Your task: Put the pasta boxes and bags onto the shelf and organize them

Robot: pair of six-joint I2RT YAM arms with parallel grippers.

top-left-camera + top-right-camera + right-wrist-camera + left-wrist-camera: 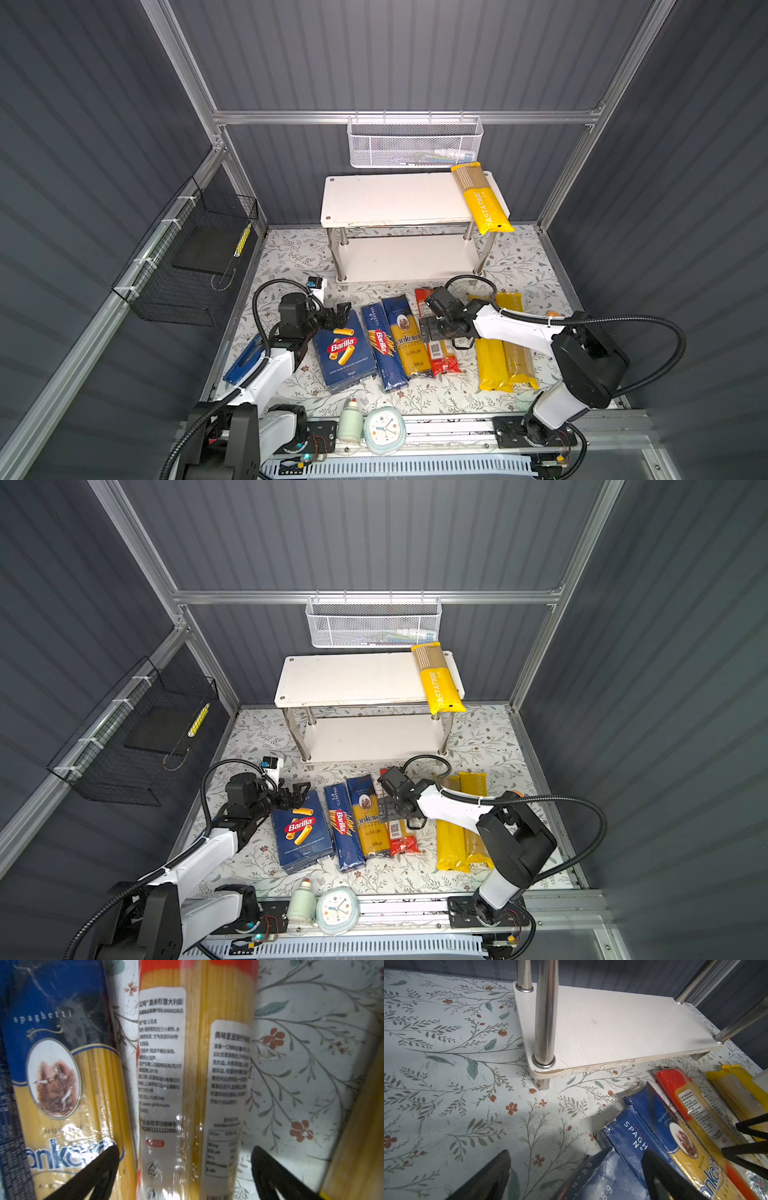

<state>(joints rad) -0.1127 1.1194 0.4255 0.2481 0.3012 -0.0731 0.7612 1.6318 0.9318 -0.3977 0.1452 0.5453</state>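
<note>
Here's the shelf [395, 199], white boards on chrome legs, with one yellow bag [482, 197] lying across the right end of its top board, the solid yellow end hanging over the front edge. The rest lie in a row on the flowered table [291, 257] in front of the shelf: the wide blue box [343, 353] with its rigatoni picture, the narrow blue box [380, 345] tight beside it, the blue-and-clear bag [409, 336], the red bag [440, 357] with white labels, then a pair of yellow bags [505, 361] side by side.

The right gripper [185, 1155] is down over the red bag, jaws spread wide. One of its fingers [97, 1169] sits above the crowding blue-and-clear bag, the other above bare table.

The left gripper [340, 312] hovers at the wide blue box's shelf-side end, also spread wide, clamping nothing.

A white mesh basket [415, 143] hangs behind the shelf and a black wire basket [187, 266] off to its left. A clock [384, 430] and a small bottle [350, 419] stand farthest from it.
</note>
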